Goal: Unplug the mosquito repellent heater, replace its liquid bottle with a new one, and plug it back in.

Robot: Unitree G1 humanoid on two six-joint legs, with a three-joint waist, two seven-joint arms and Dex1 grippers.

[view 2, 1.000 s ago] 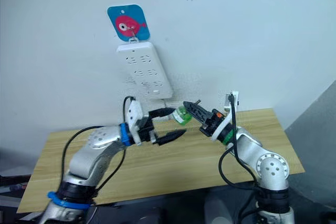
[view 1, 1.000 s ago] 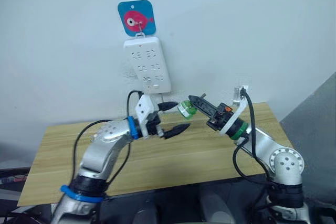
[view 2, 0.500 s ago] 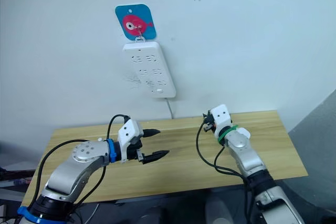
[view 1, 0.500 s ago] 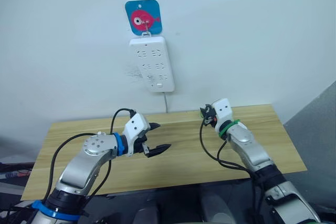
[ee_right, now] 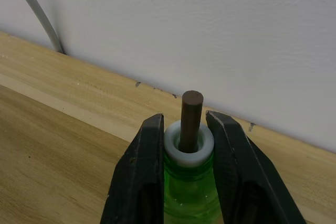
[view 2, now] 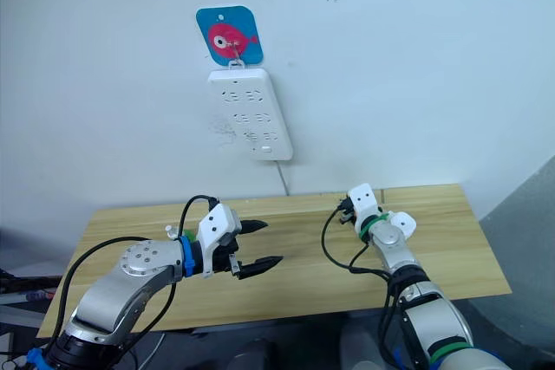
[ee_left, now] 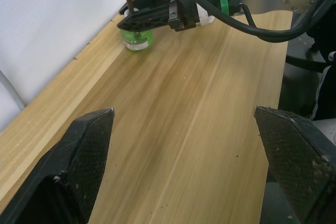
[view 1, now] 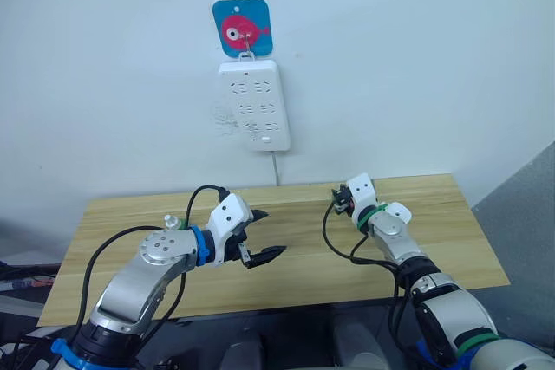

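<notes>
A: Where is the liquid bottle relative to the power strip?

B: Well below it and off to the robot's right. The green bottle stands upright on the wooden table, close to the table's back edge by the white wall. Its white neck and brown wick point up.

A: What holds it?

B: The right gripper. Its two black fingers are closed on the bottle's neck, one on each side, touching it.

A: And the left gripper?

B: Lower than the strip and nearly straight under it, above the middle of the table. Its fingers are spread wide with nothing between them.

A: Anything else near the strip?

B: A blue square hook plate with a pink fish sits just above it, and the strip hangs from that. A grey cable drops from the strip's lower end down to the table's back edge. A small clear-topped object sits on the table beside the left forearm; I cannot tell what it is.
</notes>
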